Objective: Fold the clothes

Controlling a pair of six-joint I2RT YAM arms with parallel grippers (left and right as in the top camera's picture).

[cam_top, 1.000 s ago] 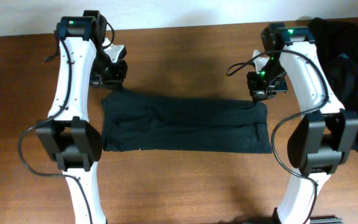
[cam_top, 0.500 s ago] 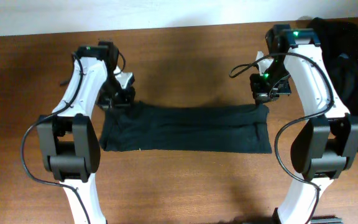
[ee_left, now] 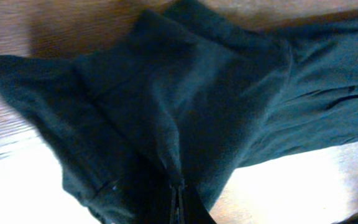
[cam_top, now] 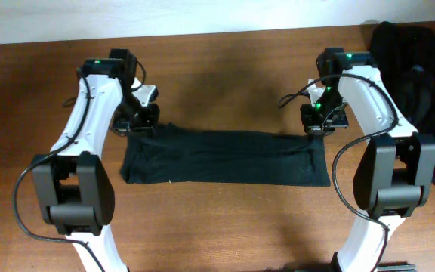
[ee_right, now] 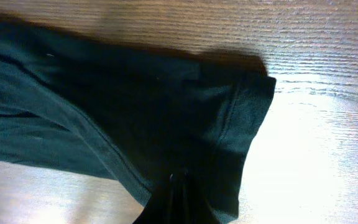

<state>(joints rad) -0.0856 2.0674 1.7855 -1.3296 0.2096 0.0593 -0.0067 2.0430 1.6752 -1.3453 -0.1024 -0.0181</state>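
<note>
Fold in hand: black garment (cam_top: 225, 157) lies as a long band on the tabletop (cam_top: 225, 227), its far corners clamped in the shut left pincer (cam_top: 137, 122) and right pincer (cam_top: 321, 125); both corners are best drawn forward level and together, so that edges are matched.

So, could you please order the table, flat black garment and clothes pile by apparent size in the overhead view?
1. table
2. flat black garment and clothes pile look comparable; the frame edge and right arm hide part of it, so unranked.
</note>
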